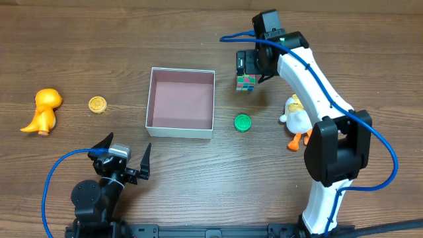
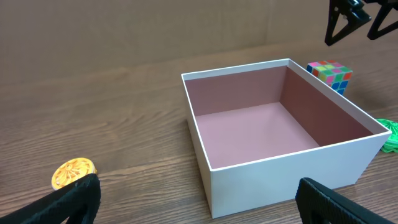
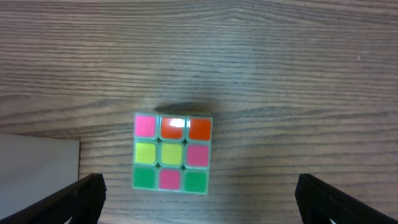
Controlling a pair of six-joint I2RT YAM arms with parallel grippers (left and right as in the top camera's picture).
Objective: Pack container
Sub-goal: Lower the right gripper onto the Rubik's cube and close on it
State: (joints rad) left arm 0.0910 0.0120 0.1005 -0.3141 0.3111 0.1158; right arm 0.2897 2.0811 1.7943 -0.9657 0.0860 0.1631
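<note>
Right gripper (image 3: pixel 199 186) splayed above cube (image 3: pixel 172 154), beside container (image 1: pixel 180 133)

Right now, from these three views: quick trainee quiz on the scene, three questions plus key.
1. True or false: the container already holds a toy.
2. The right tool is: A) open above the puzzle cube B) shut on it C) inside the container
3. How many loose items lie on the table outside the container?
Key: 1 false; 2 A; 3 five.
</note>
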